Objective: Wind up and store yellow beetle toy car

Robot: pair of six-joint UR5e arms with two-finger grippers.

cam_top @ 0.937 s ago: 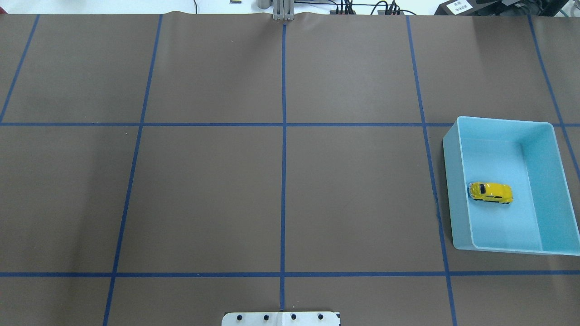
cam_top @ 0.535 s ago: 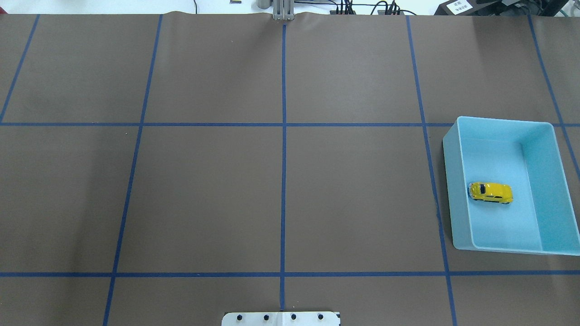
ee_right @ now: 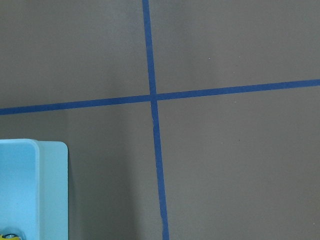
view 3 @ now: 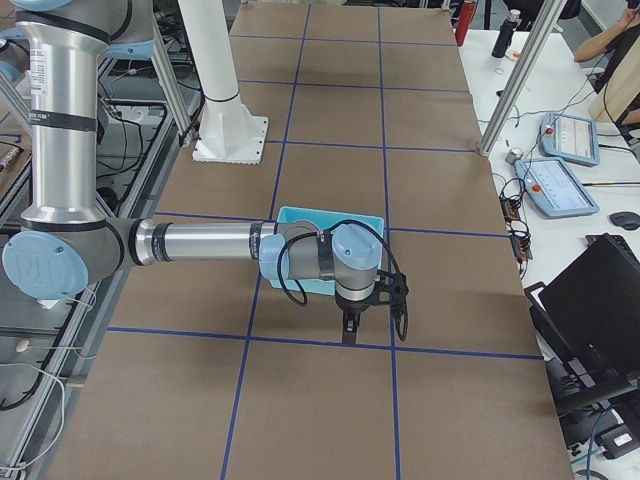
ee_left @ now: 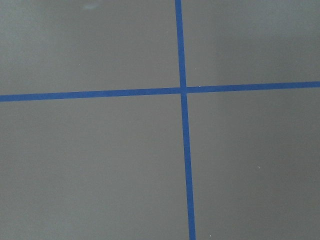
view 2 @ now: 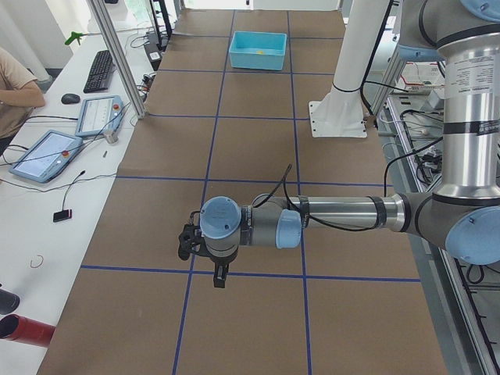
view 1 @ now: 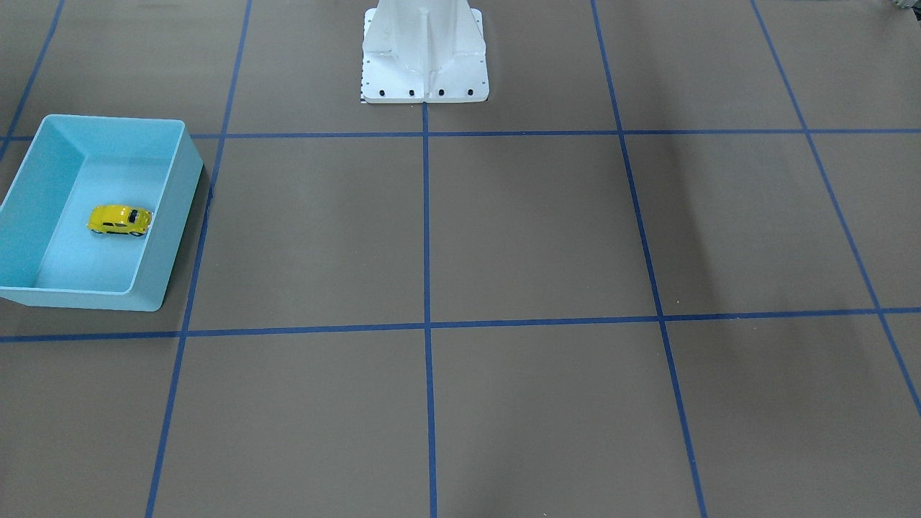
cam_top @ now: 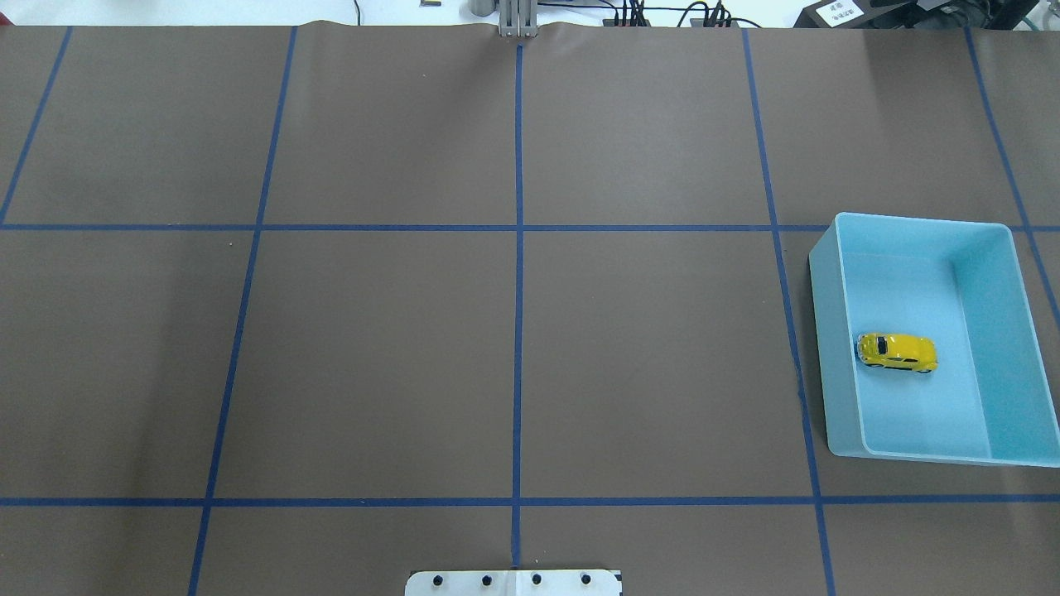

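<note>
The yellow beetle toy car (cam_top: 897, 352) stands on its wheels on the floor of the light blue bin (cam_top: 828, 348) at the table's right side; it also shows in the front-facing view (view 1: 120, 220). No gripper touches it. My left gripper (view 2: 219, 277) hangs over the table far from the bin, seen only in the left side view; I cannot tell whether it is open or shut. My right gripper (view 3: 348, 330) hangs just beside the bin (view 3: 330, 215), seen only in the right side view; I cannot tell its state either.
The table is covered in brown paper with a blue tape grid (cam_top: 518, 331). The white robot base (view 1: 424, 50) stands at the table's edge. The bin's corner (ee_right: 50, 190) shows in the right wrist view. Operator desks with tablets (view 2: 47, 152) line the far side.
</note>
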